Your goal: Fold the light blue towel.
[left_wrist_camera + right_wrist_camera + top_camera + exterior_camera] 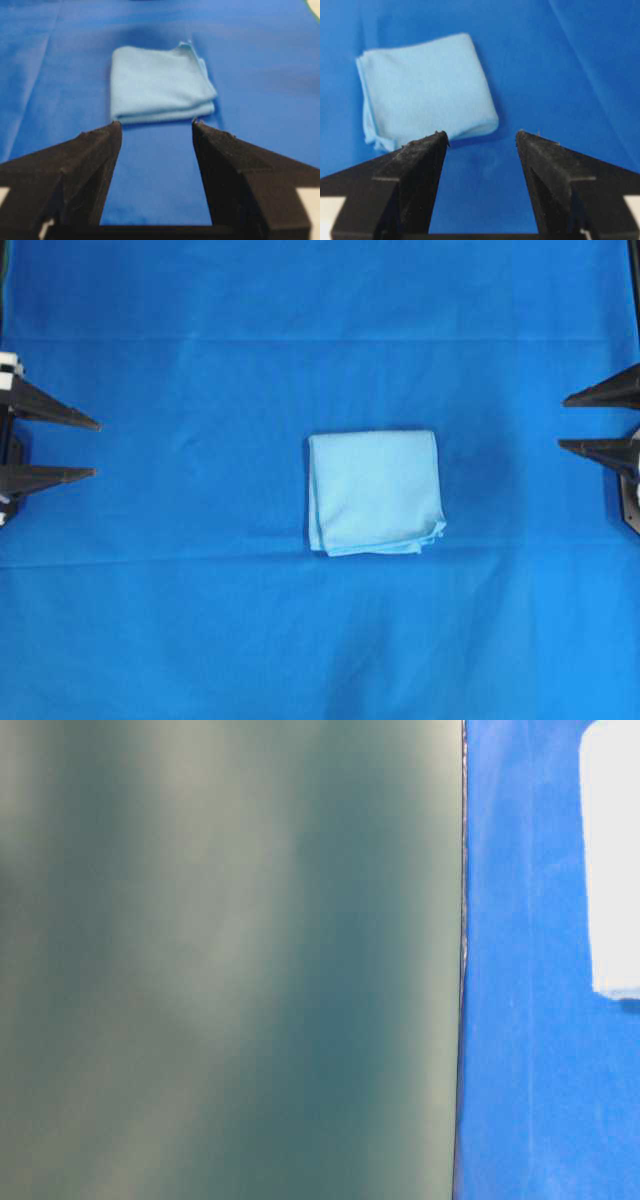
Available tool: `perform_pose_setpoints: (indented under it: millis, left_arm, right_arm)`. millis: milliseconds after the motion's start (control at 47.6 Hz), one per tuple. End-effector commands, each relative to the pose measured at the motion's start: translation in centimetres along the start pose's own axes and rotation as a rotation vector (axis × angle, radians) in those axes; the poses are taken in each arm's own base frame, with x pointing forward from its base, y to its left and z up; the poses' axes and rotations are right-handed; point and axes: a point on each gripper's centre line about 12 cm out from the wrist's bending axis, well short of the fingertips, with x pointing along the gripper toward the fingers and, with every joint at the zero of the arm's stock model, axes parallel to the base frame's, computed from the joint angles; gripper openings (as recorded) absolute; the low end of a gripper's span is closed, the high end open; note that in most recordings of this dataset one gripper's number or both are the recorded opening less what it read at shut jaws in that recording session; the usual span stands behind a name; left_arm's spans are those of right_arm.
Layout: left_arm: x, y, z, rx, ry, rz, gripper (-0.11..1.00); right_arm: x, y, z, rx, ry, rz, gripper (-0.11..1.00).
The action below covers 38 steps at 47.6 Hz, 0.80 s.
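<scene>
The light blue towel (375, 492) lies folded into a small, layered square near the middle of the table. It also shows ahead of the left wrist camera, the towel (160, 85) with its stacked edges facing me, and to the upper left in the right wrist view, the towel (425, 90). My left gripper (97, 448) sits at the left edge, open and holding nothing, well away from the towel. My right gripper (562, 422) sits at the right edge, open and holding nothing too. Between each pair of fingers only table covering shows: left gripper (154, 122), right gripper (481, 133).
A darker royal-blue covering (200, 620) spreads over the whole table, with faint creases. In the table-level view a blurred grey-green surface (220, 960) fills most of the frame, with a strip of blue covering (520, 1020) and a pale patch (612, 860) at the right.
</scene>
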Motion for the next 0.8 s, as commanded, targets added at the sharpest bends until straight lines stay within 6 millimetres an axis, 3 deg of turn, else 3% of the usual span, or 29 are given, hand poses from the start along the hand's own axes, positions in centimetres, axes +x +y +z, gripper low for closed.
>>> perform_pose_setpoints:
  millis: [0, 777]
  left_arm:
    - [-0.38, 0.04, -0.09, -0.004, -0.023, 0.005, 0.56]
    - [-0.63, 0.02, -0.43, -0.005, -0.038, 0.006, 0.56]
  right_arm:
    - [0.13, 0.08, 0.16, 0.014, -0.015, 0.010, 0.61]
    - [0.37, 0.04, -0.04, 0.027, -0.011, 0.008, 0.61]
